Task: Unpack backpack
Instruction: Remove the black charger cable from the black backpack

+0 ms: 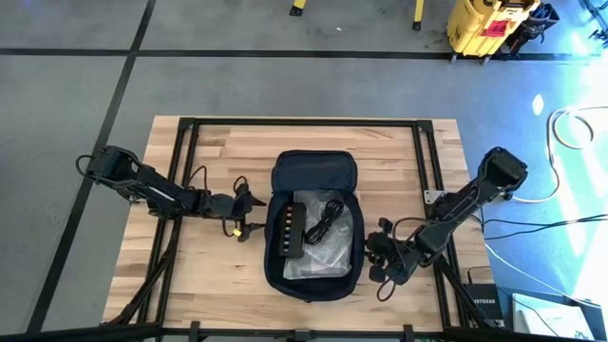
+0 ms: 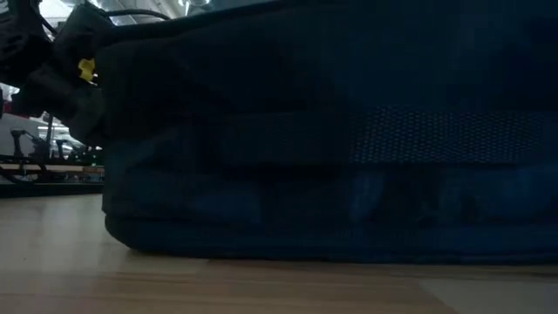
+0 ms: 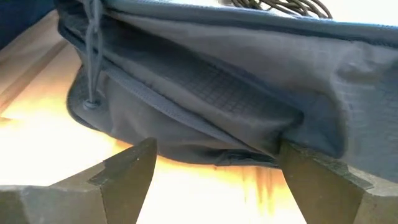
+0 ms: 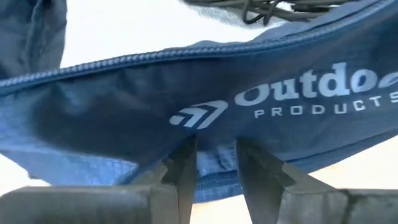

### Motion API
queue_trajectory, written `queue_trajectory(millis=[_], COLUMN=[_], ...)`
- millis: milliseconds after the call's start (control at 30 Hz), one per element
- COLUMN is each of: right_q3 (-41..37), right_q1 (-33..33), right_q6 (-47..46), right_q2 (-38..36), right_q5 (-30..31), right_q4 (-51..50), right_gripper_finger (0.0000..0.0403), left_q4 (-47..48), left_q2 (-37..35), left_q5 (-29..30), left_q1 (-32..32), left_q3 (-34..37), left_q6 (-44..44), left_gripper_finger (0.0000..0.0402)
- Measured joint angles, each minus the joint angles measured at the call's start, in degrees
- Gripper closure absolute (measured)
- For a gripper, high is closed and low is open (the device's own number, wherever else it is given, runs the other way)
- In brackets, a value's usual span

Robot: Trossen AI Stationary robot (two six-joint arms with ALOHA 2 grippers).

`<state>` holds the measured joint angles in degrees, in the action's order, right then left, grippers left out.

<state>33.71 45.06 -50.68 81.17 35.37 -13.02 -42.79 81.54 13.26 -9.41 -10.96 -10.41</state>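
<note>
Nearest the front edge of the bench point(image 1: 218, 285) we see the lower end of the backpack point(image 1: 313, 280), which lies flat at the bench's centre, its main compartment unzipped and its lid folded away toward the far edge. Inside the backpack lie a crinkly clear plastic bag point(image 1: 318, 256), a dark box with a row of coloured marks point(image 1: 289, 226) on the left-arm side, and a coiled black cable point(image 1: 328, 215) beside it.

The right gripper point(image 1: 383, 259) sits against the backpack's side wall toward its front end. In the right wrist view its fingers point(image 4: 180, 171) are nearly closed, with a fold of the wall fabric, just below the white logo point(image 4: 199, 115), between them; we judge it pinched, though contact is hard to confirm. The left gripper point(image 1: 244, 211) faces the opposite wall at mid-length, fingers point(image 3: 134, 165) spread wide and holding nothing, with the fabric just ahead of them.

We judge the step in hand to be steadying the open backpack before any contents come out. The next move calls for one gripper to hold the wall while the other rises over the rim and descends on an item, likely the cable or the box.
</note>
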Motion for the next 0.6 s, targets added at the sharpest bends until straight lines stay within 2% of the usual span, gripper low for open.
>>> queue_trajectory(millis=[133,300,467,600], right_q3=[0.0,0.0,0.0,0.0], right_q1=[1.3,4.7,7.0,7.1], right_q6=[-1.0,-0.1,1.7,3.5], right_q2=[-3.8,-8.3,-10.8,-11.7], right_q5=[1.8,7.9,14.8,16.6], right_q4=[-0.1,-0.5,0.1,1.5], right_gripper_finger=[0.0308,0.0308,0.0308,0.0308], left_q4=[0.3,-1.7,1.5,5.1], left_q2=[0.0,-1.0,-1.4,-1.4], left_q5=[-0.2,-0.6,-0.7,-0.7], left_q1=[-0.5,-1.2,-2.4,-2.6], left_q3=[0.0,0.0,0.0,0.0], left_q6=[0.7,1.4,2.0,1.5], left_gripper_finger=[0.008,0.008,0.008,0.008])
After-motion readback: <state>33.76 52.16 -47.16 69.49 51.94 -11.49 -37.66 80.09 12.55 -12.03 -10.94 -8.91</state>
